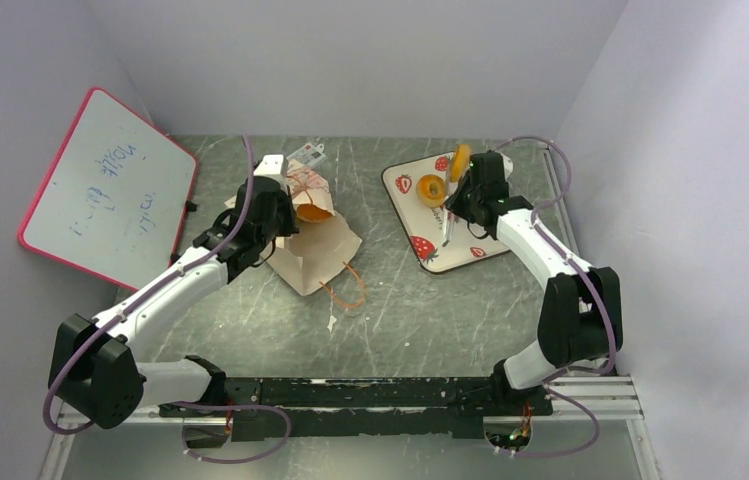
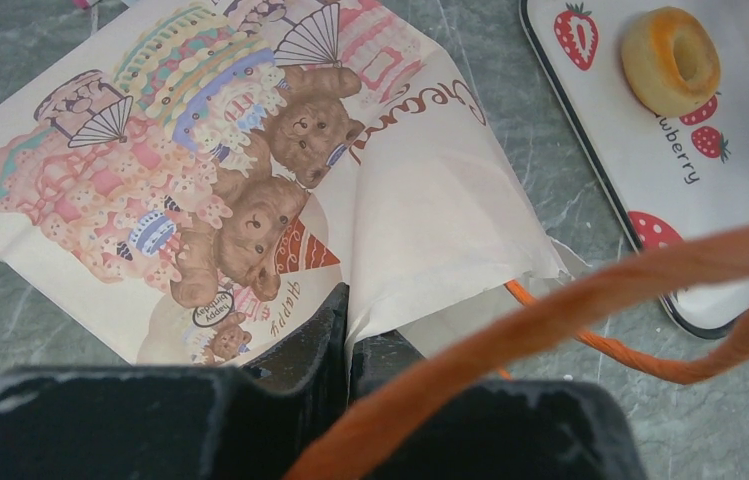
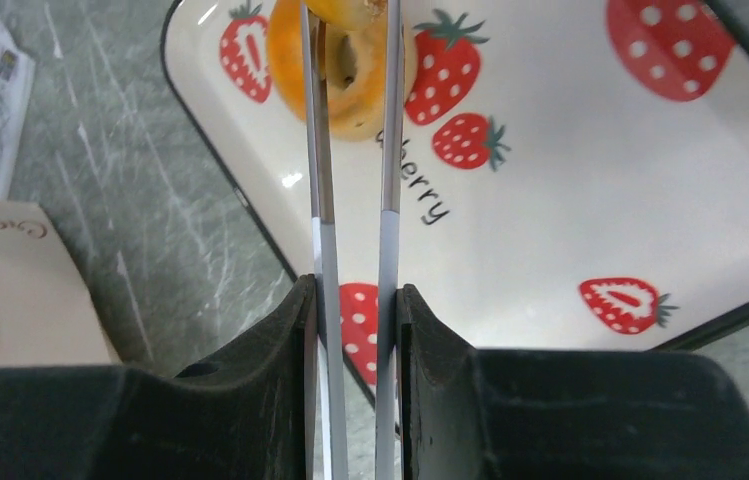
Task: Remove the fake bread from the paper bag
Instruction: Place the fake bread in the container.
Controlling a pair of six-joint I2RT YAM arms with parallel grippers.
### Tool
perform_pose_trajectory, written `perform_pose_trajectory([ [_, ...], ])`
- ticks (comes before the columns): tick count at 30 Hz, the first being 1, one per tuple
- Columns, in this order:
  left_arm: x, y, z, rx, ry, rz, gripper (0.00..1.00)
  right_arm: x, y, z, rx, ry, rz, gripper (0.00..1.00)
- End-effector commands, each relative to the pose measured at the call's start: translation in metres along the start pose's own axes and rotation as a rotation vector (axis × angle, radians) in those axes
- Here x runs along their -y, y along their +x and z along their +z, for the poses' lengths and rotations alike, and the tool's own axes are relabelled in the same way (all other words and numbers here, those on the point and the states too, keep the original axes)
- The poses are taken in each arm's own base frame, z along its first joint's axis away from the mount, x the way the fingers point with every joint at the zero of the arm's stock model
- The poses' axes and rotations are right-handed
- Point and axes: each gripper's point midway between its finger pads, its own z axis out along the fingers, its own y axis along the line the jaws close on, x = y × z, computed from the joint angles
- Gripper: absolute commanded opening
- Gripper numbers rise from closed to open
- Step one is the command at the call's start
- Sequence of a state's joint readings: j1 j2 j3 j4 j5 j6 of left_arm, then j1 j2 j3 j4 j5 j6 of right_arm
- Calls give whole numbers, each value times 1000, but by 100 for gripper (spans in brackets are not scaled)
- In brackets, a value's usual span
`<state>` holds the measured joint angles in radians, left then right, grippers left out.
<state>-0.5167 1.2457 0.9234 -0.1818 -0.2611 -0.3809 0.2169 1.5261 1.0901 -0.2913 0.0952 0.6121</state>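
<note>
LEFT ARM PINS BAG, RIGHT ARM WORKS TONGS: The left gripper [image 2: 348, 335] is clamped tight on an edge of the paper bag [image 2: 430, 200]. The bag lies on the marbled grey table [image 1: 400, 310], its bear-and-cake print facing up and stretching away ahead of the fingers. One orange cord handle [image 2: 590, 290] loops across just in front of this gripper. A second cord handle [image 1: 350, 290] trails on the table at the bag's near side.

Well apart, off to the left gripper's right, the right gripper [image 3: 355, 300] is closed on slim metal tongs [image 3: 387, 200], whose blades run forward from between its fingers. At the blades' far tips a yellow-orange piece of fake bread [image 1: 462, 160] is pinched over the strawberry-printed tray [image 3: 570, 180]. Under those tips a ring-shaped bagel [image 2: 645, 55] rests on the tray; whether the two pieces touch cannot be told.

A pink-framed whiteboard [image 1: 110, 190] stands tilted by the wall to the left gripper's left. A small white tag card [image 1: 308, 153] lies just beyond the bag.
</note>
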Motion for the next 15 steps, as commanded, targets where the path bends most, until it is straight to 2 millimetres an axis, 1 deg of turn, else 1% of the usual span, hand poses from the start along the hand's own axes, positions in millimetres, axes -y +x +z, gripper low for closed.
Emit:
perform_pose_trajectory([
  [1, 3, -4, -1, 23, 38, -18, 7, 5, -33, -1, 98, 40, -44, 17],
  [7, 3, 0, 3, 22, 49, -37, 7, 32, -25, 12, 52, 178, -145, 17],
  [9, 2, 3, 5, 19, 51, -40, 7, 39, -20, 17, 36, 204, -167, 17],
  [15, 0, 6, 8, 17, 54, -54, 7, 56, -17, 31, 9, 291, -229, 20],
])
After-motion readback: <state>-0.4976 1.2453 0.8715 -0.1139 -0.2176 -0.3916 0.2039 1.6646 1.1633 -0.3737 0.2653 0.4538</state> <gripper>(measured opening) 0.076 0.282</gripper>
